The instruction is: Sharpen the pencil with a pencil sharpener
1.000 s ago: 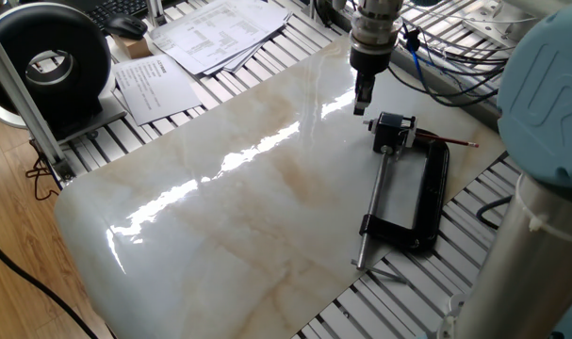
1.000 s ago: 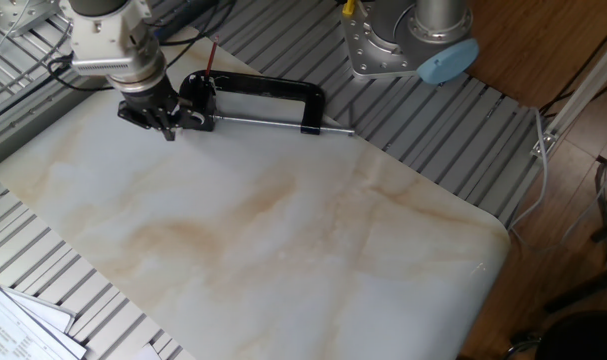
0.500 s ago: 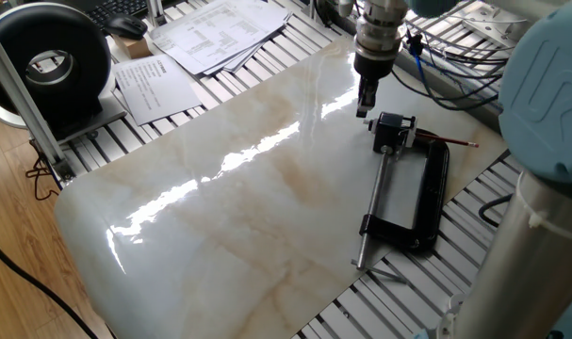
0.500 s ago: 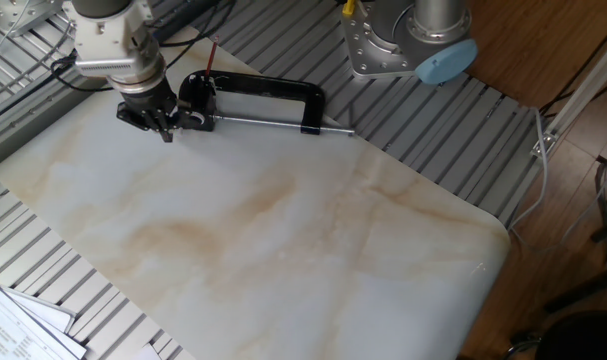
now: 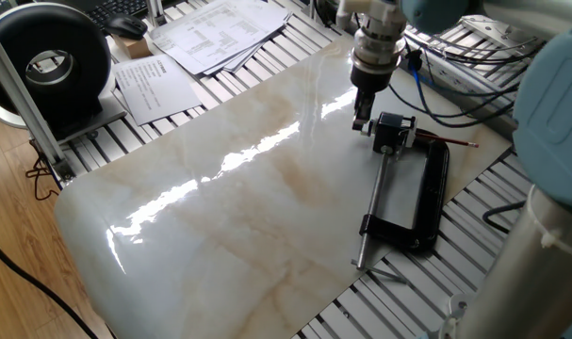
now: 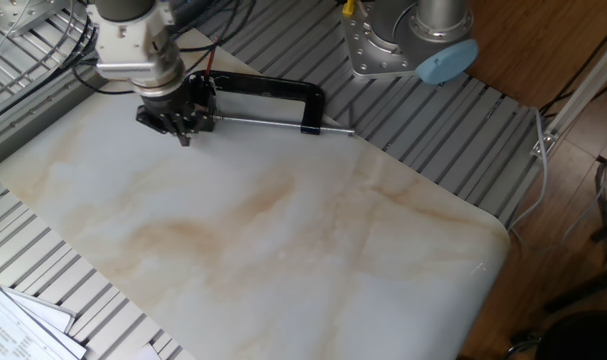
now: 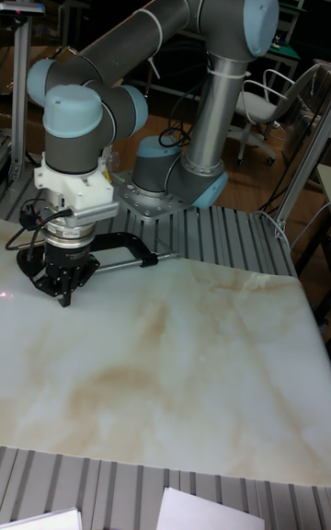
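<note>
Counter [image 5: 220,217]: big marble-look slab on a slatted metal base, mostly bare, glare streak across it.

UR5 arm [image 7: 184,24] reaches over the far end of the slab, wrist pointing straight down.

Clamp [image 5: 427,193]: large black C-frame lying flat at the right edge, its steel screw rod [image 5: 372,212] running along the frame's inner side.

Tool [image 5: 362,121] hangs low over the slab, just left of the clamp's far end. Fingers look close together with nothing between them: closed.

Pencil sharpener [image 5: 393,130]: small black-and-silver block at the far end of the clamp, at the rod's tip, just right of the tool; touching or not, cannot tell.

Pencil [image 5: 448,141]: thin dark red-brown stick stuck in the sharpener, sticking out to the right over the clamp frame. Long axis runs left-right, tip pointing left, into the sharpener. Not held.

Key relation: pencil sticks out to the tool's right, beyond the sharpener, so my guess is the tool must clear the sharpener to reach it.

Change from a second ago: tool has shifted towards the sharpener and dropped slightly; clamp, sharpener and pencil have not moved.
</note>
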